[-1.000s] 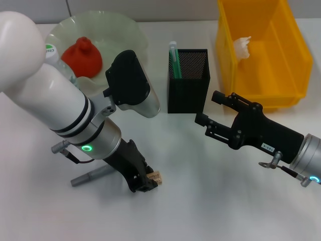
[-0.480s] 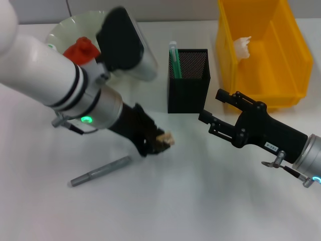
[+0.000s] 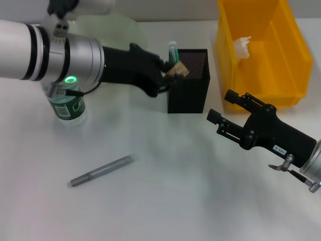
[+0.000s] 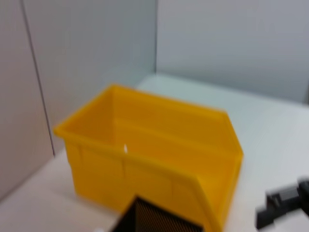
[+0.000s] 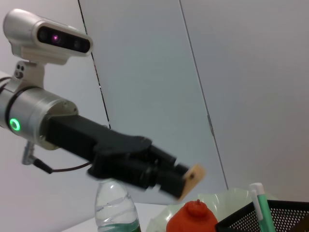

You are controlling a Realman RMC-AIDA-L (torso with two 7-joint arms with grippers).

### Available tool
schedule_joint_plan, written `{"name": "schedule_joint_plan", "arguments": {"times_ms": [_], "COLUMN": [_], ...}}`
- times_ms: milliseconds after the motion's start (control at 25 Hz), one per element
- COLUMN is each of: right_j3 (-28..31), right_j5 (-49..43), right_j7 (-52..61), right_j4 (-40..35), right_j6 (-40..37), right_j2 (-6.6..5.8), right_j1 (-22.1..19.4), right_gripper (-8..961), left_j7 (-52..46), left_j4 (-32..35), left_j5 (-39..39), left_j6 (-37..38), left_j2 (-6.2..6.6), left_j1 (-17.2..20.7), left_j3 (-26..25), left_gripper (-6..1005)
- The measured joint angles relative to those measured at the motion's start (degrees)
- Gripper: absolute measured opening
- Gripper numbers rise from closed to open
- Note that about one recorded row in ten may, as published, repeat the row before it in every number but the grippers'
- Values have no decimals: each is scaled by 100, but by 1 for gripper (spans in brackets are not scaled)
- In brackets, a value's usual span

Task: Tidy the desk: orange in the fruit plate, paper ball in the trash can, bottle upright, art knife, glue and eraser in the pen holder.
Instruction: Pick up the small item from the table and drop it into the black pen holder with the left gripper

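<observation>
My left gripper [image 3: 170, 75] is shut on the tan eraser [image 3: 178, 70] and holds it at the left rim of the black mesh pen holder [image 3: 189, 85], a little above its top. The right wrist view shows the eraser [image 5: 193, 175] pinched at the fingertips. A green stick with a white cap [image 3: 174, 54] stands inside the holder. A grey pen-shaped art knife [image 3: 101, 170] lies on the table at the front left. The bottle [image 3: 65, 104] stands upright under my left arm. The orange [image 5: 195, 218] sits in the fruit plate [image 3: 118, 27]. The paper ball [image 3: 242, 46] lies in the yellow trash can [image 3: 281, 60]. My right gripper [image 3: 220, 105] is open and holds nothing.
The trash can [image 4: 159, 145] stands just right of the pen holder [image 4: 159, 220]. My right arm stretches across the front right of the table. My left arm covers most of the fruit plate in the head view.
My left gripper rose from the table's front and swung right and back to the pen holder with the eraser in it, uncovering the bottle. The right gripper drifted slightly right.
</observation>
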Motion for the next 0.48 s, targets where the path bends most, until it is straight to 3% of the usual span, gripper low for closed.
{"name": "schedule_joint_plan", "arguments": {"times_ms": [120, 200, 400, 480], "right_j3": [4, 4, -6, -20], "right_j5": [0, 0, 0, 0], "right_j7": [-1, -2, -4, -5], "right_j4": [20, 59, 84, 116], "right_j6": [-12, -13, -15, -15], "right_j2": [0, 0, 0, 0], "right_j1": [-7, -1, -5, -5], "right_gripper": [752, 752, 752, 752], "left_j7": [82, 624, 916, 1172], "left_j4": [-74, -510, -820, -1467], "left_j5": [-144, -846, -1176, -1539], "left_j6": [-114, -626, -874, -1241], "left_j2": [0, -14, -26, -26], "left_j1": [10, -3, -91, -371], "left_j3": [-7, 56, 136, 258], "left_gripper": [279, 279, 279, 280]}}
